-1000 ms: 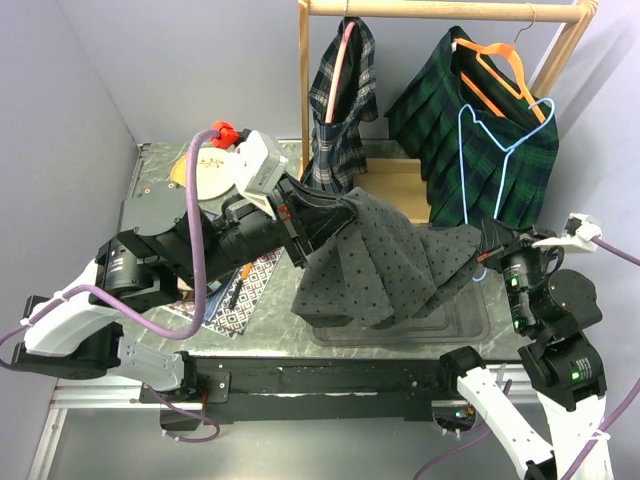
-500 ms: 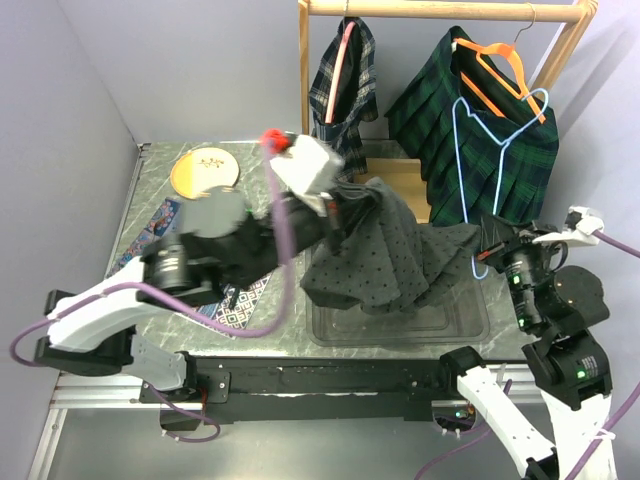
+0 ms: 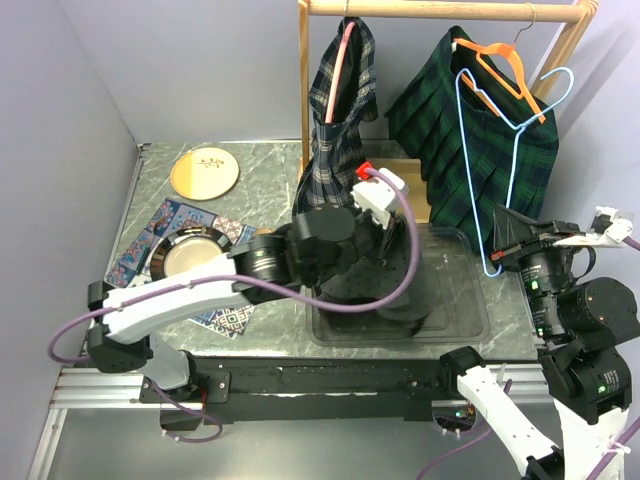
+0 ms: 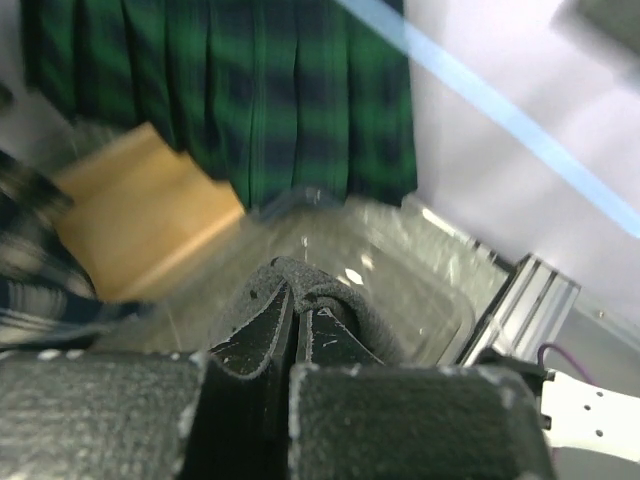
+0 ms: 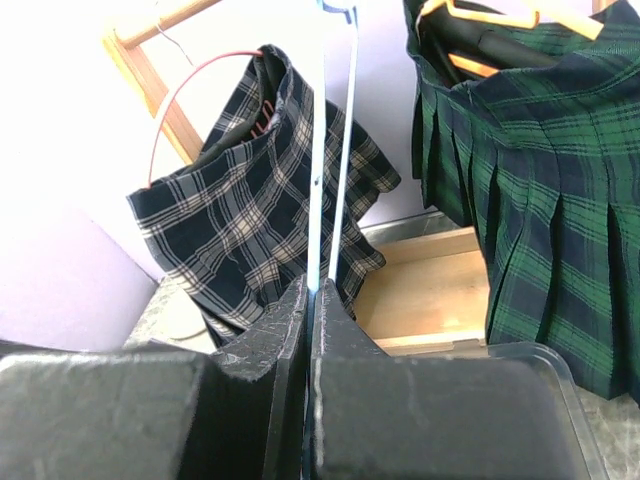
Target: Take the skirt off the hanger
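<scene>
The grey dotted skirt [image 3: 405,290] hangs from my left gripper over the clear tray [image 3: 470,320], off the hanger. My left gripper [image 4: 293,310] is shut on a fold of the skirt [image 4: 350,300] well above the tray floor. In the top view the left arm covers most of the skirt. The light blue wire hanger [image 3: 476,180] stands bare and upright in front of the green skirt. My right gripper [image 3: 498,255] is shut on the hanger's lower wire [image 5: 318,200] at the tray's right edge.
A wooden rack [image 3: 440,10] behind the tray carries a dark plaid skirt [image 3: 340,100] on a pink hanger and a green plaid skirt [image 3: 500,170] on an orange hanger. Two plates [image 3: 205,172] [image 3: 185,255] and a patterned mat [image 3: 150,235] lie at left.
My left arm swung right and down, carrying the grey skirt off the hanger over the tray. My right gripper lifted the hanger, which now hangs free of the skirt.
</scene>
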Motion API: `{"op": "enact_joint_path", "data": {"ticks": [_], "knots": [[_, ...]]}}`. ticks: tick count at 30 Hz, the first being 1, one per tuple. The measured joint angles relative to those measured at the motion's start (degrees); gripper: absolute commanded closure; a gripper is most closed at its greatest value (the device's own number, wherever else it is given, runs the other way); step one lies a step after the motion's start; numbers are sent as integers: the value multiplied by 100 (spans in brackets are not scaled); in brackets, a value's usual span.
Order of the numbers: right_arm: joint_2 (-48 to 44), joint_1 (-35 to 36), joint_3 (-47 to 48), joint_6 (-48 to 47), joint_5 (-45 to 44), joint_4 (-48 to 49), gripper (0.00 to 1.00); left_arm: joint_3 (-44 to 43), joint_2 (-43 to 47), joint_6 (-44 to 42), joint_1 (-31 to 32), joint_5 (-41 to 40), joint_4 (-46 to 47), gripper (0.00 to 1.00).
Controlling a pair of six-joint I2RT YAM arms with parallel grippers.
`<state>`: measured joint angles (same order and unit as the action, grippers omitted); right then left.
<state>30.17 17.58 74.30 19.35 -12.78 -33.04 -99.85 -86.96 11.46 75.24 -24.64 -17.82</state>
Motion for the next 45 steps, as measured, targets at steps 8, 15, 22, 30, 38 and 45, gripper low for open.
{"op": "enact_joint_path", "data": {"ticks": [8,15,22,30,38,45], "knots": [[-50,0,0,-52,-2,2,100,651,-245,739,-745,909,522,99],[-181,0,-61,-94,-26,50,100,713,-662,984,-761,1128,1119,99],[-326,0,-61,-149,-63,94,100,2881,-627,1700,-737,1156,2365,99],[-321,0,39,-205,22,85,100,3390,-1611,1987,-588,909,2365,73],[-321,0,105,-210,26,72,100,3136,-1486,2186,-369,308,2103,15],[-319,0,168,-186,24,55,100,2210,-837,2179,146,-79,1305,17]]}}
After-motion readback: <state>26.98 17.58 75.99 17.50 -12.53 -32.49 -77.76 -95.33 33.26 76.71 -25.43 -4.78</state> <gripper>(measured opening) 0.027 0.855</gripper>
